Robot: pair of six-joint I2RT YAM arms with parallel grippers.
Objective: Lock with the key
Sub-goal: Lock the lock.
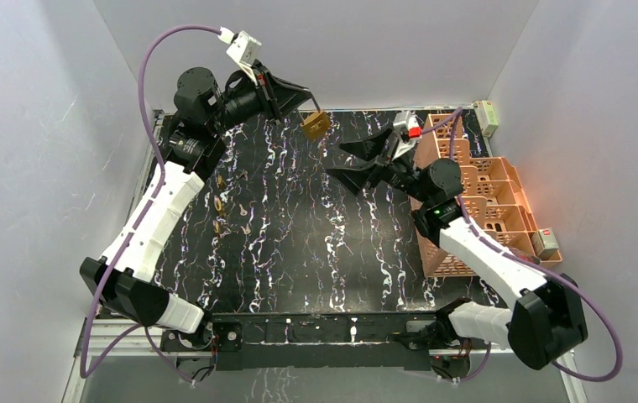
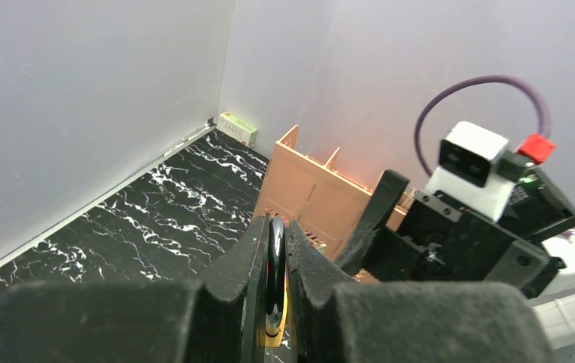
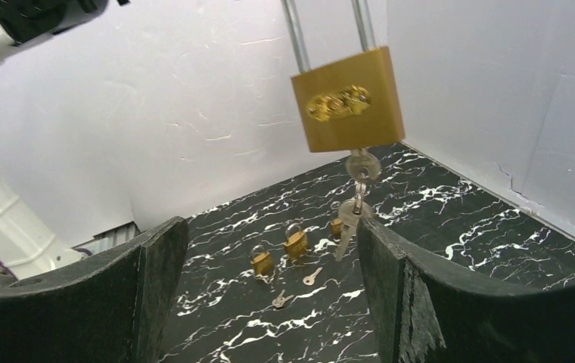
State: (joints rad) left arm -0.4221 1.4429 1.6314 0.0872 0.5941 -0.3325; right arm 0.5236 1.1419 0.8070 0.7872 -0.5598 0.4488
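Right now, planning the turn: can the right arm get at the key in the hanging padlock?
Probably yes: the right claw is open and faces the key, which sticks out below the padlock held by the left claw; nothing stands between.

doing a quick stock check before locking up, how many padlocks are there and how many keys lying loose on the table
brass padlock hanging from the left pincer: 1
small brass padlocks on the table: 3
loose keys on the table: 3
total: 7
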